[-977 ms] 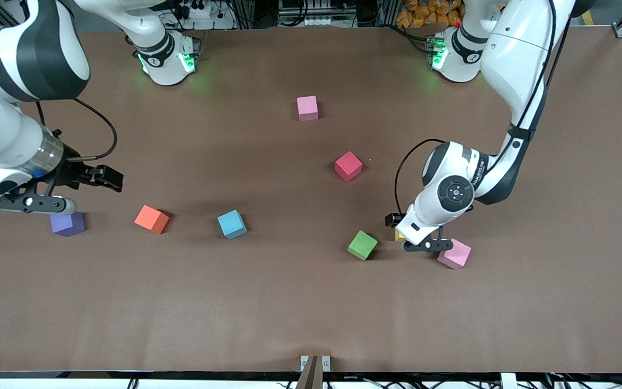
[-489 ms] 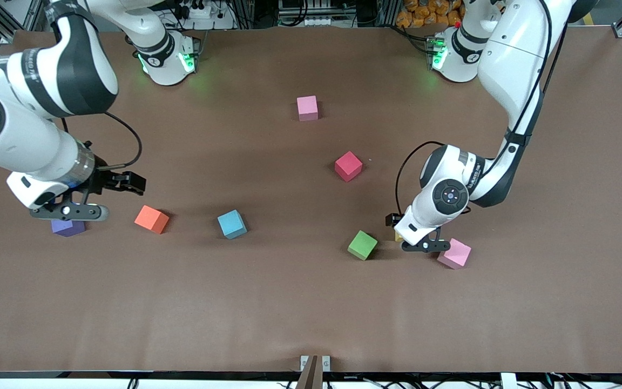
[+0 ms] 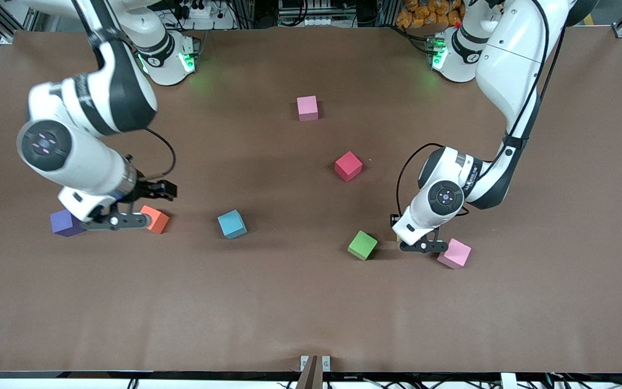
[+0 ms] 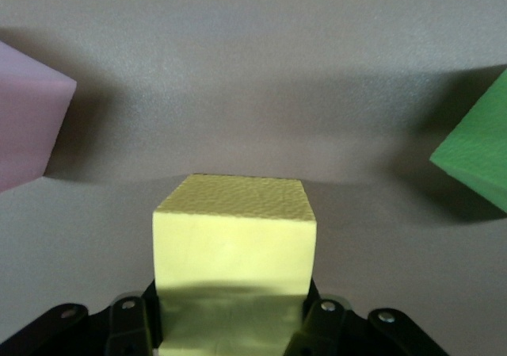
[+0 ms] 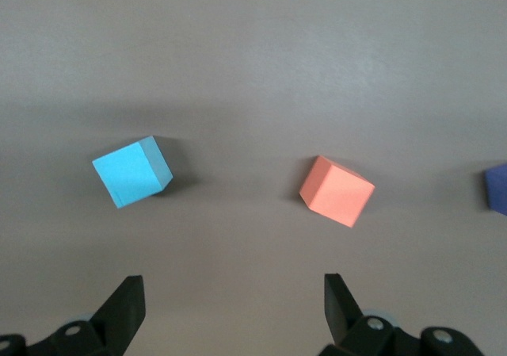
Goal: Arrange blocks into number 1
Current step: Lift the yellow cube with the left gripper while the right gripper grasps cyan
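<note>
My left gripper (image 3: 422, 246) is down at the table between the green cube and a pink block (image 3: 454, 253), closing on the yellow block (image 4: 234, 245), which fills the space between its fingers and is almost hidden under the hand in the front view. My right gripper (image 3: 119, 220) hangs open and holds nothing, high over the table between the purple cube and the orange block (image 3: 154, 220). The sky-blue block (image 3: 232, 224) lies beside the orange one, toward the table's middle. The crimson block (image 3: 348, 166) and a second pink block (image 3: 307, 107) lie farther from the front camera.
A green cube (image 3: 363, 245) sits close beside the left gripper, toward the right arm's end. A purple cube (image 3: 65, 222) lies just past the right gripper at the right arm's end. Bare brown table (image 3: 289, 302) stretches along the front.
The left gripper has begun to close on the yellow block. The right arm has swung from over the purple cube toward the orange block, its fingers still open.
</note>
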